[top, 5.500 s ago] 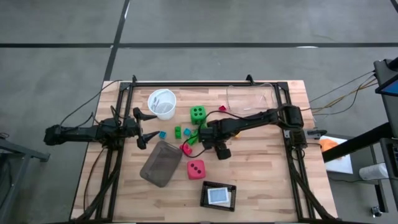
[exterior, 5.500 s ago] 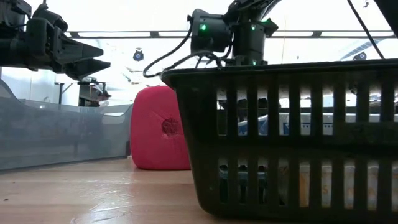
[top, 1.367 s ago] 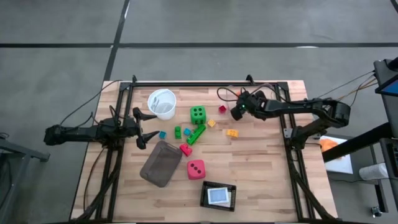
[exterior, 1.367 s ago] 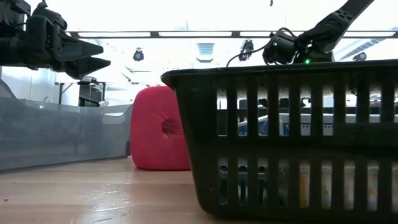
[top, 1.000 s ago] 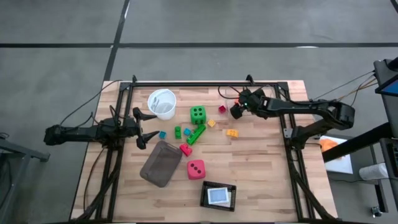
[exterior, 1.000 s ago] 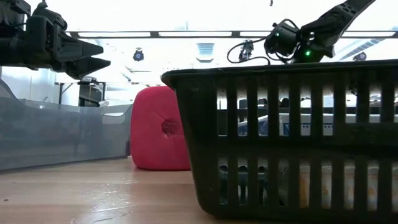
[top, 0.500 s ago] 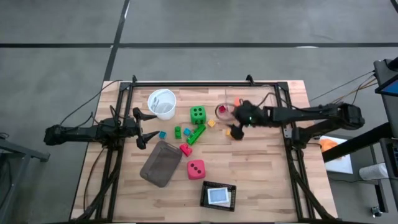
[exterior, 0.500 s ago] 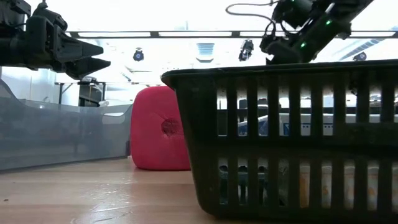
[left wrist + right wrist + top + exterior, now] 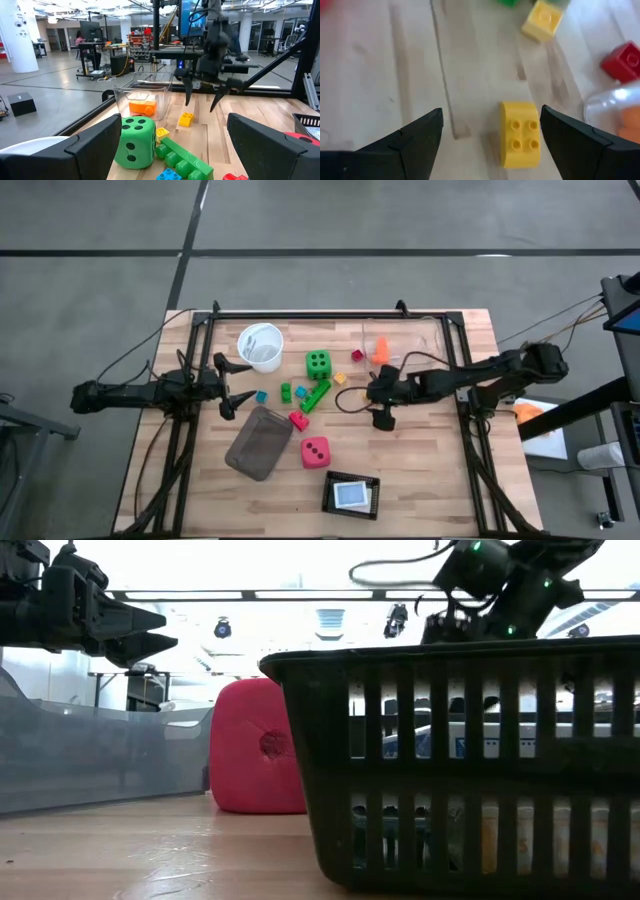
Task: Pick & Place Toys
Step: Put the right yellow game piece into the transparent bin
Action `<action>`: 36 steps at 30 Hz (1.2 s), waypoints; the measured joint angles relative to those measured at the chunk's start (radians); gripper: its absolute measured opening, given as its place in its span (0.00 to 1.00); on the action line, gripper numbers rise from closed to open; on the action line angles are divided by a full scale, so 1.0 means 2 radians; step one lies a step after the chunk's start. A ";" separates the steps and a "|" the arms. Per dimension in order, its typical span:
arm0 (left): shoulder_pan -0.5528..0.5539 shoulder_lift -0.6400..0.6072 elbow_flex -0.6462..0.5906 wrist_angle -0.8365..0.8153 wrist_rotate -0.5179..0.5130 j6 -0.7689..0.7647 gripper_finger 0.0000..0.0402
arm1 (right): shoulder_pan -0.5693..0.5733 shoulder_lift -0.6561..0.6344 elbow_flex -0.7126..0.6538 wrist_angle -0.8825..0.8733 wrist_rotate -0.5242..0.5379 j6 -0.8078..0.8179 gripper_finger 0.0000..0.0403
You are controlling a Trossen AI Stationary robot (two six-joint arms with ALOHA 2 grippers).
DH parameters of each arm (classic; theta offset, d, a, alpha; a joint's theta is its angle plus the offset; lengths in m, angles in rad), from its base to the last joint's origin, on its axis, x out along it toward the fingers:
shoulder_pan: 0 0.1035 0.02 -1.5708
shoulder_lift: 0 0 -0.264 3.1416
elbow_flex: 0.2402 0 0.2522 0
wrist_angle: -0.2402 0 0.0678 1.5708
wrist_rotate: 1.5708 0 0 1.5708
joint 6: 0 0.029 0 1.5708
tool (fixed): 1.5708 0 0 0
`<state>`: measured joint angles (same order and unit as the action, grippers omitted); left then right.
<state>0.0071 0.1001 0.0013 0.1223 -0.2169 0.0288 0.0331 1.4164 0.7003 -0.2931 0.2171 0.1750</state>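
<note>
The yellow brick point(image 9: 521, 133) lies flat on the surface, directly between the fingers of the right gripper point(image 9: 492, 131), wide open and empty; the left gripper point(image 9: 228, 384) waits far off, also open and empty.

A bright green dice cube point(image 9: 133, 141) carries black dots. A yellow four-stud plastic brick point(image 9: 520, 133) lies on pale wood. A smaller yellow brick point(image 9: 542, 19), a red brick point(image 9: 623, 62) and an orange brick point(image 9: 142, 107) show too.
</note>
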 joint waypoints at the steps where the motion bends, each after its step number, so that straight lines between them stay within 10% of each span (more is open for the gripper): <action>1: 0.000 0.000 0.000 0.000 0.000 0.000 0.90 | -0.003 0.006 0.001 -0.004 0.001 -0.003 0.81; 19: 0.000 0.000 0.000 0.000 0.000 0.000 0.90 | -0.045 0.089 0.012 -0.021 0.004 -0.022 0.79; 31: 0.000 0.000 0.000 0.000 0.000 0.000 0.90 | -0.038 0.091 0.012 -0.023 -0.015 -0.005 0.32; 36: 0.000 0.000 0.000 0.000 0.000 0.000 0.90 | -0.025 0.092 0.014 -0.026 -0.009 -0.008 0.32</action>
<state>0.0067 0.1009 0.0013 0.1219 -0.2169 0.0284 -0.0166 1.5996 0.7292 -0.3451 0.1983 0.1599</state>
